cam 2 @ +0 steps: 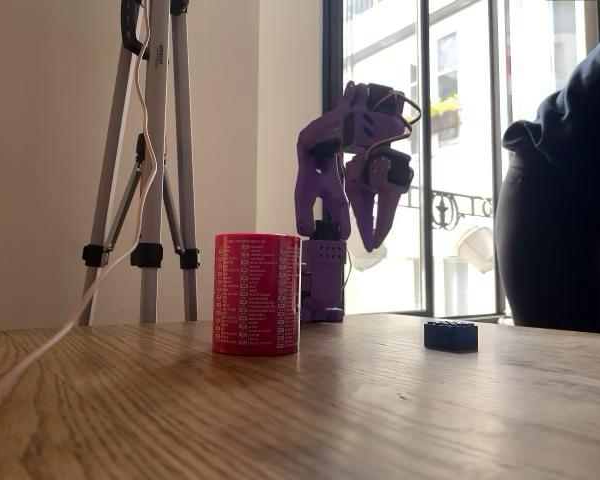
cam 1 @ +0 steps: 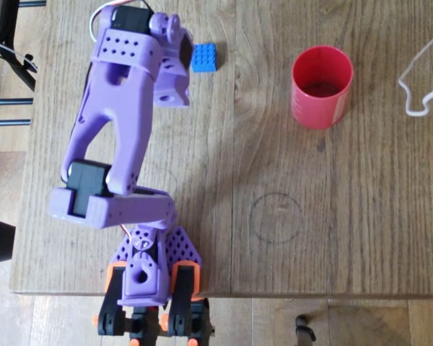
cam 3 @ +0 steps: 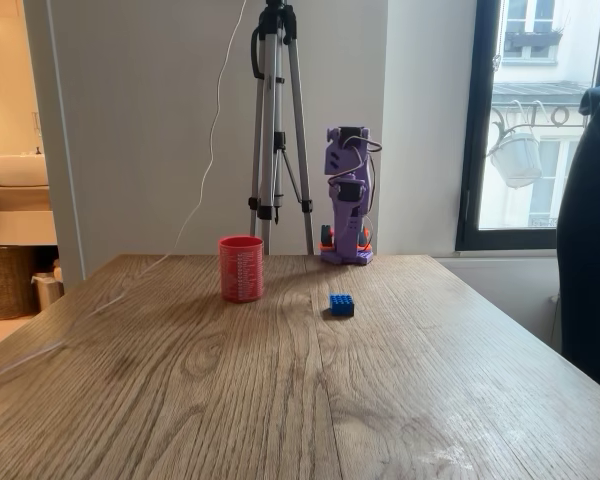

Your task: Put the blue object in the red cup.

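A wooden table [cam 1: 310, 238] fills the overhead view, its grain running up and down the picture. A purple arm [cam 1: 112, 130] is clamped at the table's lower edge in that view and folds back over itself, its upper end reaching toward the far edge. In a fixed view, the arm [cam 2: 345, 190] is raised high above the table surface and its gripper [cam 2: 378, 225] points downward, well clear of the wood. The two fingers [cam 2: 388, 215] are shut together with nothing between them, dark against the bright window.

A tripod [cam 3: 277, 130] stands behind the table, just beside the arm's base. A white cable [cam 1: 422, 79] lies looped on the table near the red cup.

The red cup [cam 1: 321, 86] stands upright on the table, open end up, well apart from the arm. Its side carries rows of small printed marks [cam 2: 257, 295], too fine to read.

The blue object [cam 1: 204, 57], a studded brick, lies flat on the table just beside the arm's upper end in the overhead view, well apart from the red cup. The other fixed view shows it [cam 3: 342, 305] near the table's middle, nearer the camera than the cup.
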Robot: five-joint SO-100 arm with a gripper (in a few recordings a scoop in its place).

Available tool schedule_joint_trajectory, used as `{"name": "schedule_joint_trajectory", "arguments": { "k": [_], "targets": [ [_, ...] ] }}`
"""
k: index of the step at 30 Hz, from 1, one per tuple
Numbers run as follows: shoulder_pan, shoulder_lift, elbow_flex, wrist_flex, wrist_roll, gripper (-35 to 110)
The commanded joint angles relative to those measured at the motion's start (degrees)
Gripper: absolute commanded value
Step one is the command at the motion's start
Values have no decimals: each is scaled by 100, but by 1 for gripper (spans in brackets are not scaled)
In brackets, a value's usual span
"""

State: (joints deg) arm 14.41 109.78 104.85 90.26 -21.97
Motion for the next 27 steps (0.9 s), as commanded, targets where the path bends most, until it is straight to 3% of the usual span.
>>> {"name": "schedule_joint_trajectory", "arguments": {
  "k": [1,5,9,22,27],
  "targets": [
    [-1292,-1652,-958,-2057,2399,0],
    [-1547,-1925,-1125,-2689,2408,0],
    [-1564,-2206,-1450,-2663,2338,0],
    [-809,-2742,-2039,-3762,1468,0],
    [-729,-2751,-2092,-3595,1248,0]
  ]
}}
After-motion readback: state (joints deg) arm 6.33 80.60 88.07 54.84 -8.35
